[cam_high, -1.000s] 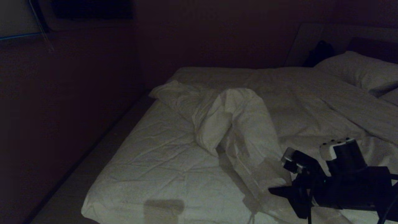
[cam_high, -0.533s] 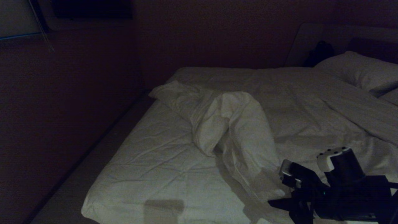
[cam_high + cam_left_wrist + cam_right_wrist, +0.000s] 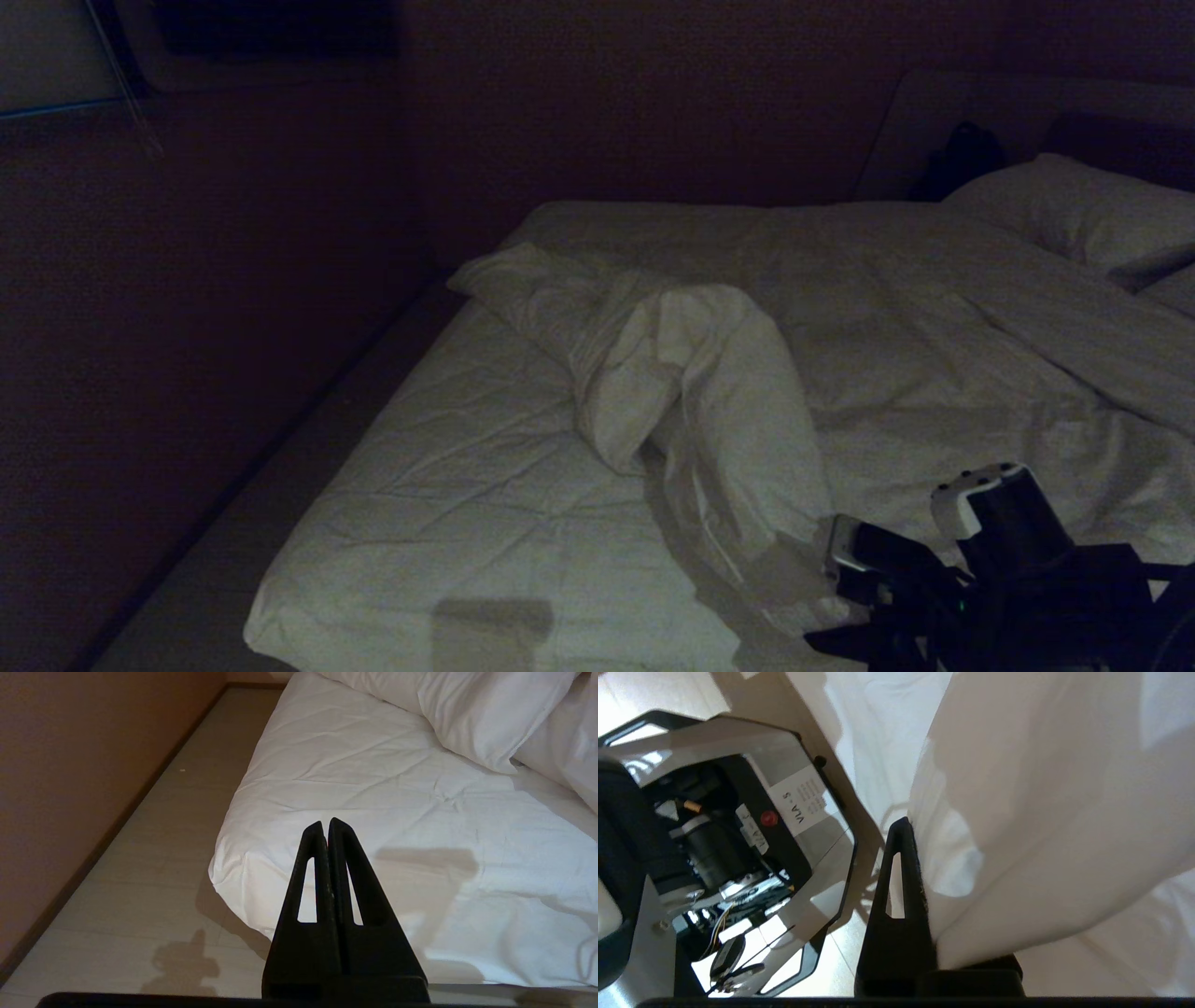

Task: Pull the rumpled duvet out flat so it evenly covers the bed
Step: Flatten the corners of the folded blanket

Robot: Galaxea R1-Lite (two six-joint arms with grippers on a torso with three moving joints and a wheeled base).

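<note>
**Now the right gripper holds a corner of the duvet**

The right gripper [image 3: 920, 891] is clamped on the duvet [image 3: 709, 392]. One black finger [image 3: 896, 914] shows, and soft white cloth covers the other one. In the head view this gripper [image 3: 840, 569] is low, near the front edge of the bed [image 3: 280, 625].

From the gripper, the duvet runs up and away in a long puffy bunch. The rest of it lies wrinkled past the gripper, toward the pillow [image 3: 1092, 210] far off at the head of the bed. Beside the bunch, on the far side from the gripper, the sheet [image 3: 467, 485] is bare.

The left gripper [image 3: 327, 828] has its two black fingers pressed together with nothing between them. It hangs just off the bed's corner, above the floor [image 3: 154, 877]. The bare sheet spreads out just past its tips.
</note>
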